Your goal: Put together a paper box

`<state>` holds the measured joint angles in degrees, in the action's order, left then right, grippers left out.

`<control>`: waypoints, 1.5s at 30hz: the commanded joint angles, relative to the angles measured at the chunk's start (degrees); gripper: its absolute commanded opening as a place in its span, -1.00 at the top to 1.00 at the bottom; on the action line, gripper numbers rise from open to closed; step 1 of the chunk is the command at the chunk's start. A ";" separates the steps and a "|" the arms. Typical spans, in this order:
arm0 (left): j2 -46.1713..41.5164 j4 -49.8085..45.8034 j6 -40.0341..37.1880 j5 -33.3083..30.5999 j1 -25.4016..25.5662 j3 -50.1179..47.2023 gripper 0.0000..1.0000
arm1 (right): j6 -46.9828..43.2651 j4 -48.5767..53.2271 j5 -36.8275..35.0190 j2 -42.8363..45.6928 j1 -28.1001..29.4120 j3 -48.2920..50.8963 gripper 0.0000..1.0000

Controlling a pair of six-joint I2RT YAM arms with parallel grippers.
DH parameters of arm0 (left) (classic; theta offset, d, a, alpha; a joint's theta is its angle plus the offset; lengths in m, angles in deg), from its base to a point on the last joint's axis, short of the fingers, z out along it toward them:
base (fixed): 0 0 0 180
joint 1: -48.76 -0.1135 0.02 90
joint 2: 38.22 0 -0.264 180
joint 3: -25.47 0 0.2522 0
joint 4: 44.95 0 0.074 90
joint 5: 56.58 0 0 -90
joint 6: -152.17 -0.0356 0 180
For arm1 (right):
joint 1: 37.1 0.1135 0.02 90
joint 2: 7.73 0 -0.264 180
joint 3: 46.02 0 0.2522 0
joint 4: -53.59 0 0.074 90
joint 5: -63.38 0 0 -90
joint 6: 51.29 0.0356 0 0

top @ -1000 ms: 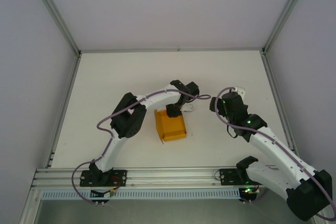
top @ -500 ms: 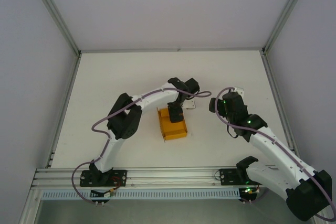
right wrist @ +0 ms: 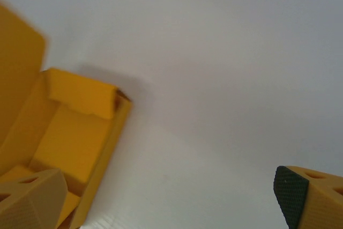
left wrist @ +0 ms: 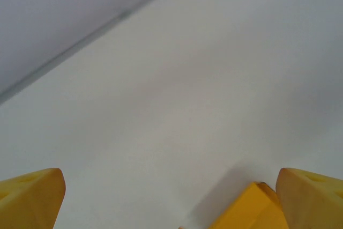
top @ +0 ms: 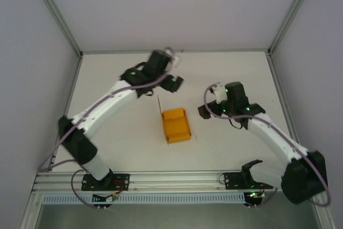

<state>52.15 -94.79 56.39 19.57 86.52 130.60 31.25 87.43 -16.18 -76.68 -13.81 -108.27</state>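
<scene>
paper box (top: 176,125) on table (top: 236,68), near centre

the left gripper (left wrist: 170,199) is being held wide apart over the white table (left wrist: 177,100), nothing being gripped. a corner of the paper box (left wrist: 249,212) is being shown just beside the yellow finger on the right. a grey wall (left wrist: 53,9) is being seen beyond the table's far edge.

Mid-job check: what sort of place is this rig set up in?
Likely a robot lab test cell: a white table boxed in by plain walls and aluminium framing, with the paper box on it.
</scene>
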 commanded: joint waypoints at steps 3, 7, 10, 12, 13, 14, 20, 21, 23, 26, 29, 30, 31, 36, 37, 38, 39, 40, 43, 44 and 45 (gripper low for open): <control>-10.87 3.14 23.80 0.55 -12.38 -19.63 -1.00 | -31.90 9.26 12.79 -18.00 5.47 -17.73 -0.86; -16.92 2.67 29.72 -1.33 -17.13 -30.62 -1.00 | -41.21 21.53 7.90 -32.29 9.49 -31.12 -0.74; -19.62 3.32 31.88 -1.57 -18.18 -35.78 -1.00 | -44.93 22.48 7.28 -38.20 11.10 -35.25 -0.63; -20.26 3.86 32.41 -1.70 -18.53 -37.70 -1.00 | -46.13 23.56 7.23 -41.92 11.64 -38.51 -0.54; -20.18 3.69 32.58 -1.70 -18.60 -38.21 -1.00 | -46.47 24.47 6.95 -43.96 11.93 -40.48 -0.53; -19.77 3.21 32.78 -1.90 -18.71 -38.43 -1.00 | -46.82 25.56 6.66 -45.79 12.18 -42.23 -0.51; -18.30 3.40 32.03 -0.79 -18.89 -38.81 -1.00 | -48.74 26.44 5.00 -51.30 13.28 -45.96 -0.39; -18.16 3.49 31.71 -0.57 -18.83 -38.77 -1.00 | -48.87 26.60 4.41 -51.89 13.38 -46.40 -0.35; -18.06 3.40 31.57 -0.37 -18.81 -38.53 -1.00 | -49.25 27.04 3.01 -53.40 13.46 -47.45 -0.28; -17.96 3.42 30.95 -0.54 -18.78 -38.36 -1.00 | -49.50 28.39 2.18 -55.53 13.64 -49.13 -0.11; -18.03 2.72 30.98 -1.18 -18.79 -38.01 -1.00 | -49.02 28.86 1.44 -56.98 13.81 -49.61 0.10; -18.07 2.46 30.80 -1.46 -18.83 -37.94 -1.00 | -48.68 28.66 1.13 -57.25 13.89 -49.54 0.24; -18.15 2.34 30.70 -1.69 -18.80 -37.92 -1.00 | -48.23 28.21 0.91 -57.37 13.81 -49.35 0.33; -18.39 1.88 30.72 -2.04 -18.80 -37.85 -1.00 | -45.52 24.36 0.47 -56.75 14.06 -47.11 0.72; -18.44 1.84 30.69 -2.06 -18.77 -37.85 -1.00 | -44.56 23.93 0.42 -56.57 13.99 -46.91 0.77; -18.54 1.70 30.95 -1.99 -18.79 -37.78 -1.00 | -42.86 23.42 0.01 -56.23 14.00 -46.61 0.78; -18.56 1.71 30.81 -1.93 -18.80 -37.74 -1.00 | -41.00 23.02 -0.58 -55.89 14.02 -46.24 0.79; -18.47 1.65 30.98 -2.18 -18.83 -37.76 -1.00 | -38.18 21.73 -1.57 -55.40 14.06 -45.59 0.80; -18.56 1.83 31.05 -2.65 -18.78 -38.03 -1.00 | -27.20 19.22 -7.73 -53.11 14.97 -41.98 0.85; -18.55 1.94 30.93 -2.76 -18.79 -38.11 -1.00 | -22.77 17.46 -11.01 -51.57 15.42 -39.39 0.85; -18.49 2.02 30.83 -2.88 -18.79 -38.30 -1.00 | -17.91 15.56 -14.40 -50.02 15.60 -36.89 0.85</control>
<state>33.83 -91.69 87.45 18.15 68.31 92.55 -0.75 105.62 -21.30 -129.97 0.77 -150.19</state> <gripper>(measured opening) 0.998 0.103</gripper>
